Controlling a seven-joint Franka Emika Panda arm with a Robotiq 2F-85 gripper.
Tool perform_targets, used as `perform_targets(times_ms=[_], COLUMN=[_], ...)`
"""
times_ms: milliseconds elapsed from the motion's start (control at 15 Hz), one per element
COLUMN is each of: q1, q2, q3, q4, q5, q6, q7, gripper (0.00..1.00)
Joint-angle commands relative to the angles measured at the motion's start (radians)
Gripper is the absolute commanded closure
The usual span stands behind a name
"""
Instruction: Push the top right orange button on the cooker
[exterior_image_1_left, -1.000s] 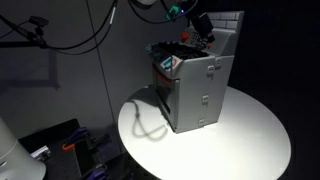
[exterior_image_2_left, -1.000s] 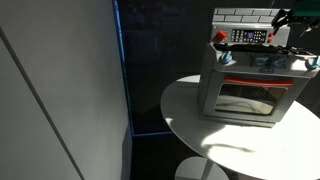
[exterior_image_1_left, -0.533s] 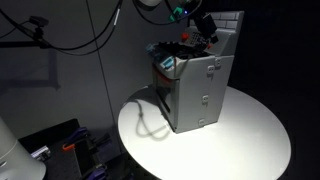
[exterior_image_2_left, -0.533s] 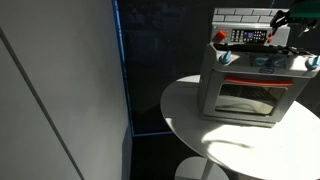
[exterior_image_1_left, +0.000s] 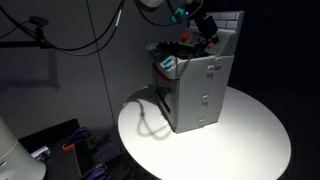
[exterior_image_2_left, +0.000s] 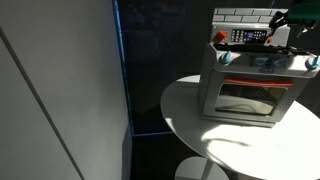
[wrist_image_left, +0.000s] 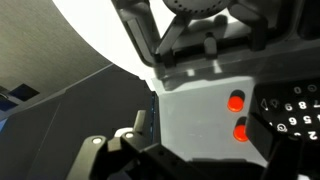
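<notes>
Two orange buttons (wrist_image_left: 236, 100) close together ahead of pincer (exterior_image_1_left: 207, 33); small drift may press wrong one. Pincer spread wide.

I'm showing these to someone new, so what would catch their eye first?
First the grey cooker on the round white table, brightly lit in a dark room. Then the gripper over its top by the tiled back panel, and in the wrist view two orange buttons on a pale surface.

Dim, dark surroundings; table glares white; wrist clear.
</notes>
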Motion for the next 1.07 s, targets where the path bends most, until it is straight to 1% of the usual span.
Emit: perform_targets(times_ms=[0,1000], q1=[0.017,0.021], q2=[0.027,0.05], q3=[-0.021,-0.036], q4=[0.042,0.071], q5=[0.008,0.002], q6=[0.002,0.0], q7=[0.017,0.023], gripper=[0.0,0.0])
